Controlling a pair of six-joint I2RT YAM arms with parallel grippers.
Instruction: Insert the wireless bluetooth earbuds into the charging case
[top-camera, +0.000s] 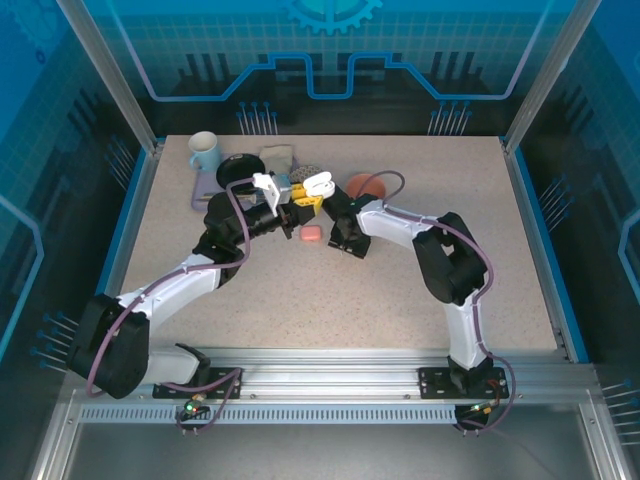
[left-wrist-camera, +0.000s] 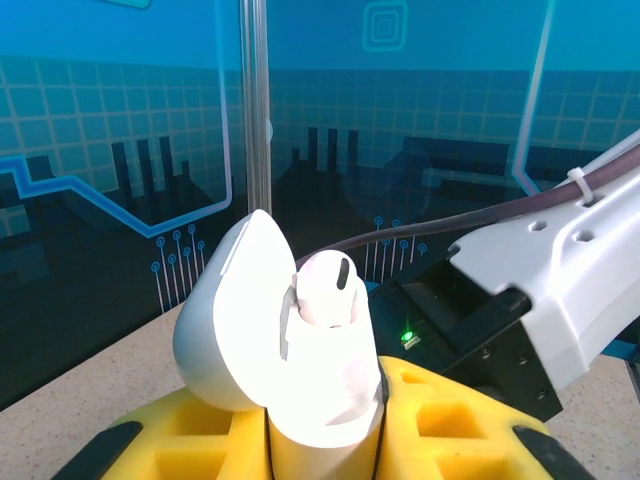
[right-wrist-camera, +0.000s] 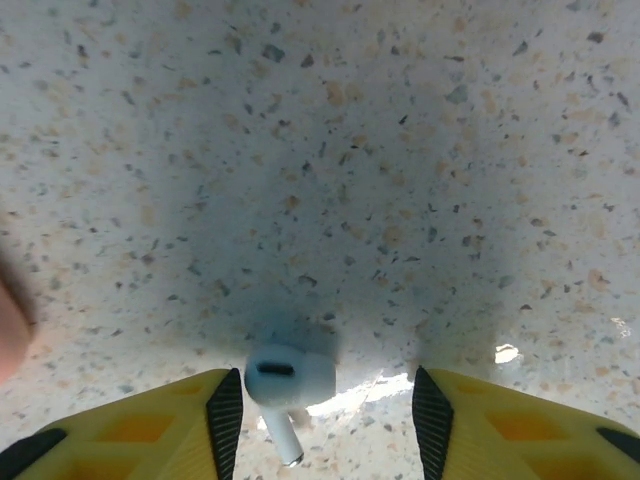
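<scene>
Clamping the open white charging case (left-wrist-camera: 300, 400) in our left gripper (left-wrist-camera: 325, 450), we are holding one white earbud (left-wrist-camera: 328, 285) seated in its socket. Our right gripper (right-wrist-camera: 328, 405) is hanging half open over the table (right-wrist-camera: 400, 150), a second white earbud (right-wrist-camera: 285, 378) lying between its fingers. A salmon-pink case (top-camera: 311, 233) is lying near it; a mug (top-camera: 204, 150) and a red bowl (top-camera: 365, 186) are standing behind.

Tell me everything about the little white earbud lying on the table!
The white earbud looks like smooth, shiny plastic: a round head with a dark oval slot and a short stem. It lies on its side on the speckled table, between the open right hand's yellow fingers, nearer one, with nothing gripping it.
</scene>
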